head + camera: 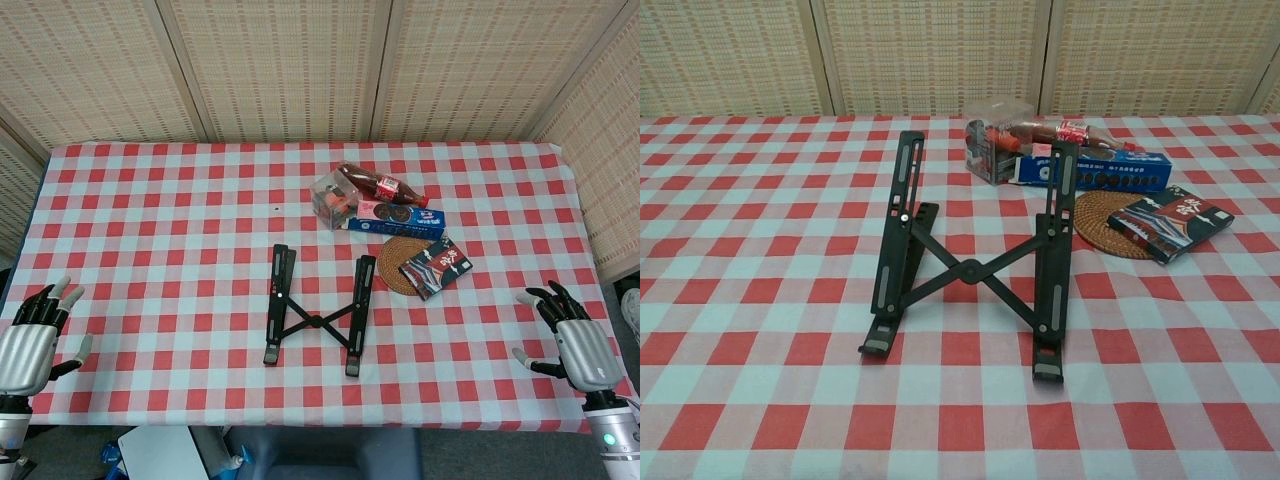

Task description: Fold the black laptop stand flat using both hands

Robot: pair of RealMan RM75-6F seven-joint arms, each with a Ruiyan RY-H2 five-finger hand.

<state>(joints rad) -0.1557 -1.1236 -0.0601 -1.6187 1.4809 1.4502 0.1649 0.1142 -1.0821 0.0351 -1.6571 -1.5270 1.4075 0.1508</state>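
The black laptop stand (318,310) stands unfolded in the middle of the red-and-white checked table, its two side rails raised and joined by a crossed brace (965,268). My left hand (32,338) hovers at the table's front left edge, fingers apart, holding nothing. At the front right edge my right hand (572,338) is likewise spread and holds nothing. Both hands are far from the stand. The chest view shows the stand (970,255) but neither hand.
Behind and right of the stand lie a round woven coaster (398,262), a dark packet (436,266), a blue cookie box (395,217), a red-labelled bottle (382,185) and a clear plastic box (333,198). Woven screens close off the back.
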